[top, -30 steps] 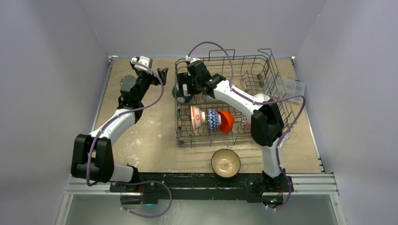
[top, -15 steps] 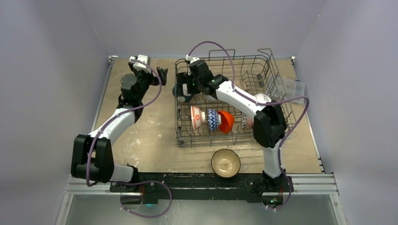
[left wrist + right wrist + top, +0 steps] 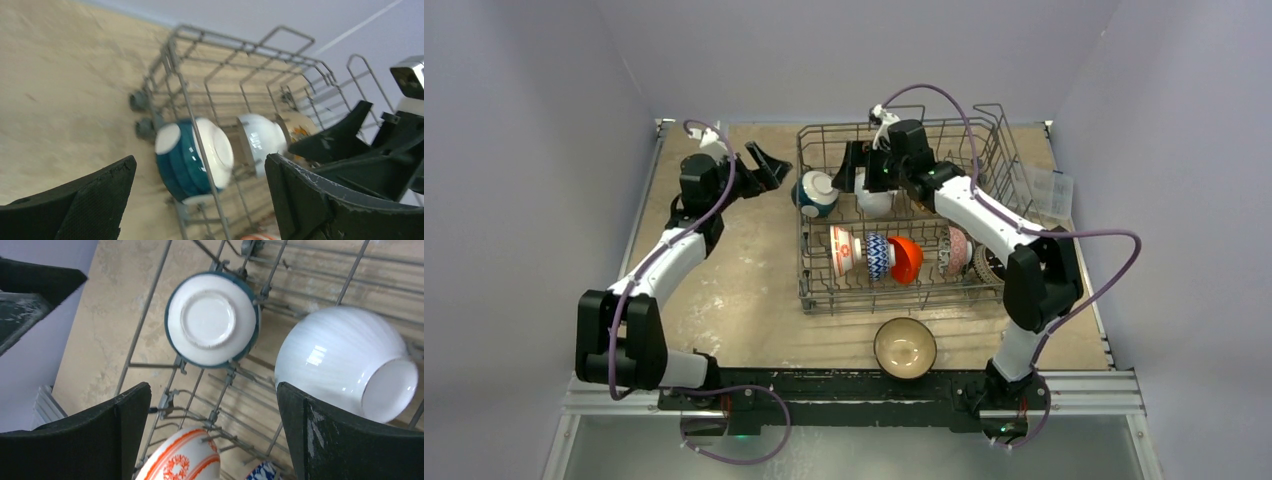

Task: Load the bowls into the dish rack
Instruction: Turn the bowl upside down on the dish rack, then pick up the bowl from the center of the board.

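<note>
Both jaws spread wide, near teal bowl (image 3: 816,194)

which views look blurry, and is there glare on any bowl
Left wrist: motion blur smears the teal bowl and the dish rack wires. Right wrist: sharp, with a bright glare patch on the white bowl. Top external: sharp and evenly lit, only soft shadows.

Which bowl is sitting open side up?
The brown round ceramic bowl with the cream inside, alone on the table before the dark-grey wire dish rack; the others are tipped on edge.
</note>
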Controlling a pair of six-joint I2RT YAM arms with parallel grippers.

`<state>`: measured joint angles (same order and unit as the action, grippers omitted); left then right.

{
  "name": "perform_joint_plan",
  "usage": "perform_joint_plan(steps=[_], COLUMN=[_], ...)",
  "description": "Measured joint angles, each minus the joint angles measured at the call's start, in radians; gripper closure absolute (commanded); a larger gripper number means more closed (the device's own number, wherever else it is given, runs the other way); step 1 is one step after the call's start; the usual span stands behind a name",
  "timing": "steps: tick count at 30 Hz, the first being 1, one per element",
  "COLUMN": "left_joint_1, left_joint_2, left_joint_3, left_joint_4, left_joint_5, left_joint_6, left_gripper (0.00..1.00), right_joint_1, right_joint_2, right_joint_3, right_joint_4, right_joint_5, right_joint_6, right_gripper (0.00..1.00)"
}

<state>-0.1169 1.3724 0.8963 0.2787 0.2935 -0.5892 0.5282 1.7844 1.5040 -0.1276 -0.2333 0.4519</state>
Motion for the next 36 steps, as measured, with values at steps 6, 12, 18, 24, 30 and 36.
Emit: perform_joint_plan(steps=[6,12,18,24,30,36], left_joint_1=[0.0,0.0,-0.008,-0.205,-0.576,-0.895], left_joint_2=[0.024,-0.092,-0.356,-0.496,-0.433,-0.308], left_joint_3=[-0.141,-0.18,-0.181,-0.221,-0.227,-0.204], left_joint_4=[0.102,0.021,-0.07,-0.093,-0.093,-0.129], left_joint_5=[0.131,0.14,0.184,0.197,0.169,0.096], left_joint_6=[-0.193,-0.202,-0.115,-0.056,0.021,0.226], left_gripper=[0.01,0.01,0.02,0.02,0.09,0.12], right_joint_1=[0.004,0.002,-0.018,-0.135,-0.242,-0.318], right_joint_2=[-0.105,-0.318,-0.485,-0.523,-0.521,-0.522], right_joint_3=[-0.126,-0.243,-0.332,-0.454,-0.517,-0.548], right_joint_4=[-0.002,-0.002,-0.001,0.05,0.093,0.135], right_joint_5=[-0.016,0.0,-0.001,-0.167,-0.318,-0.416], right_joint_6=[-0.009,-0.015,-0.014,0.031,0.085,0.11], right_gripper=[0.02,0.01,0.01,0.01,0.01,0.01])
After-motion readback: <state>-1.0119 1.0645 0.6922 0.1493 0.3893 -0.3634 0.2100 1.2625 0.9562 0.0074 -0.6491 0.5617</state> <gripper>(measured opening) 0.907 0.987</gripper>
